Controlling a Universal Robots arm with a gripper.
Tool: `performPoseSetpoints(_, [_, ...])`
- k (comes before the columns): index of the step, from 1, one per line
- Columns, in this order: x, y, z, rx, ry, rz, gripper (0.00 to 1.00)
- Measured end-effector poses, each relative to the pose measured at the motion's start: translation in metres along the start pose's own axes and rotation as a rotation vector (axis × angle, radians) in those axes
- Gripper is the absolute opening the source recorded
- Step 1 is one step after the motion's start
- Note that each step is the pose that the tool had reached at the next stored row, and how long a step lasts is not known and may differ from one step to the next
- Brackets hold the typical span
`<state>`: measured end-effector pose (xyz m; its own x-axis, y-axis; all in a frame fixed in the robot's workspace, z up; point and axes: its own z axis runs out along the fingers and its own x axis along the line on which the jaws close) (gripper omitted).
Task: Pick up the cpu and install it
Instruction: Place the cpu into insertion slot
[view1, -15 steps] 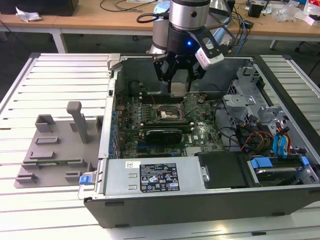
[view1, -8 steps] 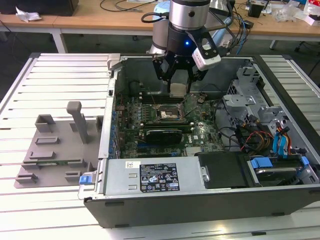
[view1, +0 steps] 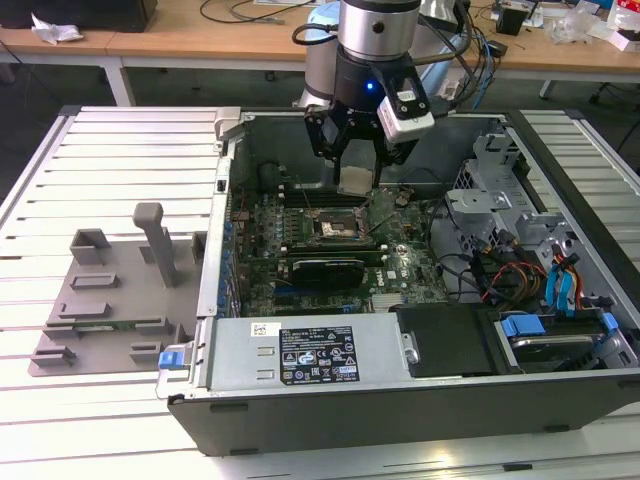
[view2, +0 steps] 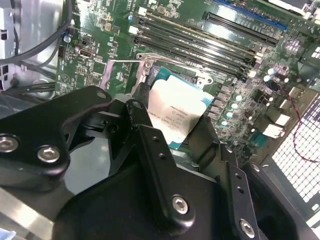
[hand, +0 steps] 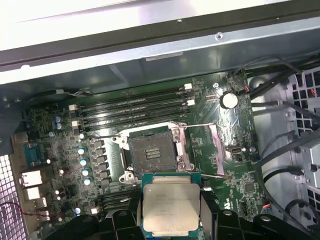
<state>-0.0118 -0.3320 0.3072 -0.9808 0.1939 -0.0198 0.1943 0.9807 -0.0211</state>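
1. At the exterior view's left, a grey fixture plate (view1: 110, 310) lies on the slatted worktop (view1: 130, 160)
2. Centre frame, the open computer case (view1: 400, 410) shows its motherboard (view1: 405, 270), the socket (view1: 335, 228) open
3. Just above the socket, upper centre, the tool (view1: 357, 172) is clamped on the cpu (view1: 355, 182), holding it clear of the motherboard

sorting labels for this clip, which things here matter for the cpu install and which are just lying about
In the job: gripper, shut on the cpu; empty socket; motherboard.
Just lying about: grey fixture plate; memory slots; power supply; blue drive caddy.
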Motion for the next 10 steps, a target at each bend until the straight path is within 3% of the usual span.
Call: performPoseSetpoints(10, [0.0000, 0.0000, 0.0001, 0.0100, 0.0005, 0.098, 0.55])
